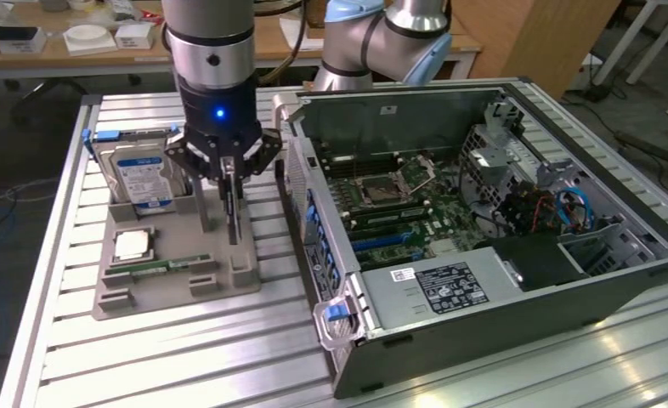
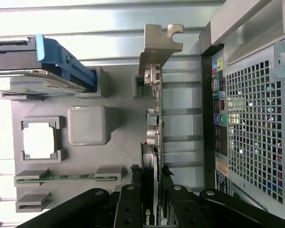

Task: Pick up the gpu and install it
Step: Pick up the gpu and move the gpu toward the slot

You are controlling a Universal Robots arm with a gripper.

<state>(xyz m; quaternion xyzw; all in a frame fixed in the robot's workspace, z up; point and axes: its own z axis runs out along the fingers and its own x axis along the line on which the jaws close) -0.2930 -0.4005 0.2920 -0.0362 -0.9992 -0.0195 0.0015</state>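
The gpu [image 1: 233, 217] is a thin dark card that stands on edge at the exterior view's right side of the grey parts tray [image 1: 238, 280]. My gripper [image 1: 231, 180] comes straight down onto its top edge, shut on it with a finger on each face. In the wrist view the gpu [image 2: 155, 118] appears edge-on, its silver end bracket [image 2: 157, 45] at the far end, and the gripper [image 2: 153, 194] clamps the near end. Whether the card's lower edge still rests in the tray slot I cannot tell.
The tray also holds a blue-labelled hard drive [image 1: 141, 174], a processor chip [image 1: 133, 245] and a green memory stick [image 1: 153, 268]. The opened computer case [image 1: 606, 280] lies on the exterior view's right, motherboard [image 1: 402, 212] exposed. A second robot arm [image 1: 385, 34] stands behind the case.
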